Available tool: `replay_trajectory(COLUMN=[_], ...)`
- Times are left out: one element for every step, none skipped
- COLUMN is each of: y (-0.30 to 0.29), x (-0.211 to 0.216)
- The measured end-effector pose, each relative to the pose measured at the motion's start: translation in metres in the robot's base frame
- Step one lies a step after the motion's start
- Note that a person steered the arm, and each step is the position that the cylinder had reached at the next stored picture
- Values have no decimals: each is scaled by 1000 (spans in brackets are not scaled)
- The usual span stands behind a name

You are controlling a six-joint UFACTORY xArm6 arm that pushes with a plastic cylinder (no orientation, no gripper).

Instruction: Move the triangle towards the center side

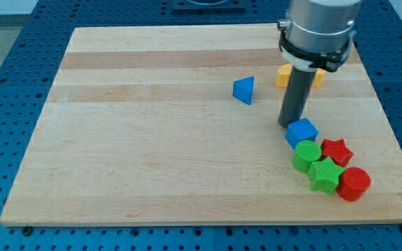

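A blue triangle block point(243, 90) lies on the wooden board point(152, 139), right of the middle and toward the view's top. My tip point(289, 124) stands to the triangle's right and a little lower, apart from it. The tip is right above a blue cube point(301, 132), close to or touching its top left edge. The rod hangs from the arm's grey body point(319, 28) at the view's top right.
A yellow block point(285, 74) lies behind the rod, partly hidden. Below the blue cube sits a cluster: a green cylinder point(305, 155), a green star point(324, 173), a red star point(336, 150) and a red cylinder point(354, 184), near the board's right edge.
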State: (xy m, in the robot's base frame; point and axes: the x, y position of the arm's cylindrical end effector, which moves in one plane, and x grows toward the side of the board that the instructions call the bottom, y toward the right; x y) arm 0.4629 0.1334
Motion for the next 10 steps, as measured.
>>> replay_trajectory(y=[-5, -14, -12, -21, -39, -66, -88, -88, -97, -131], x=[-5, -30, -43, -56, -69, -79, -69, -65, -98, -118])
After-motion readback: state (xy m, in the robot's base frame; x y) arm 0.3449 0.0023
